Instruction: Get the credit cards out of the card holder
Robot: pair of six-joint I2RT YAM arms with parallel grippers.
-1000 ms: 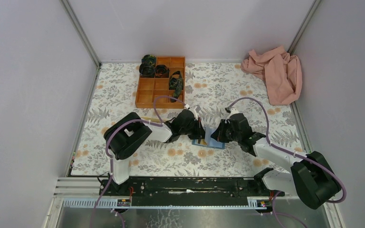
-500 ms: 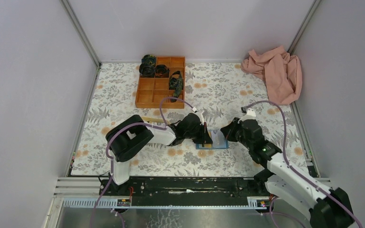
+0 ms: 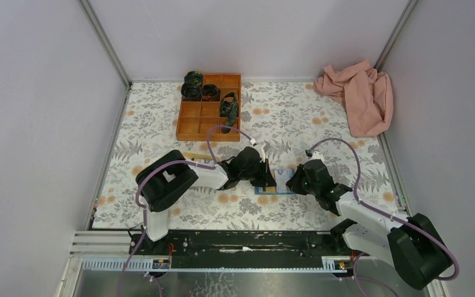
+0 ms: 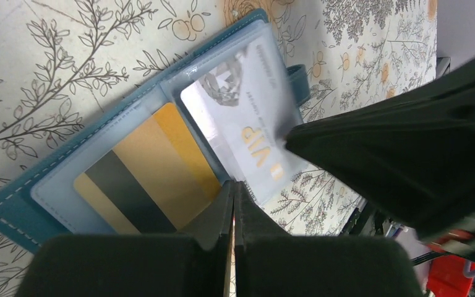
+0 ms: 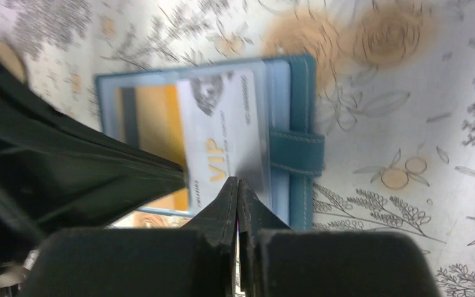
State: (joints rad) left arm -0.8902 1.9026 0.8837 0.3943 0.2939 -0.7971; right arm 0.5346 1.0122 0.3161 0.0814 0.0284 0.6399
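Observation:
The light-blue card holder [image 3: 278, 184] lies open on the flowered table, its strap [image 5: 297, 153] at one side. A gold card with a dark stripe [image 4: 154, 170] sits in one clear pocket. A white "VIP" card [image 4: 247, 130] sits in the other pocket. My left gripper [image 4: 233, 185] is shut, its tips pressing by the fold between the pockets. My right gripper [image 5: 237, 183] is shut, its tip resting on the white card [image 5: 222, 136]. The gold card also shows in the right wrist view [image 5: 154, 117], partly behind the left gripper's fingers [image 5: 68, 167].
An orange compartment tray [image 3: 201, 117] with dark rolled items stands at the back centre. A pink cloth [image 3: 359, 96] lies in the back right corner. Purple walls close in the table on three sides.
My right gripper pulled back to the right, then came in again onto the white card. My left gripper shifted slightly right onto the holder and has stayed there.

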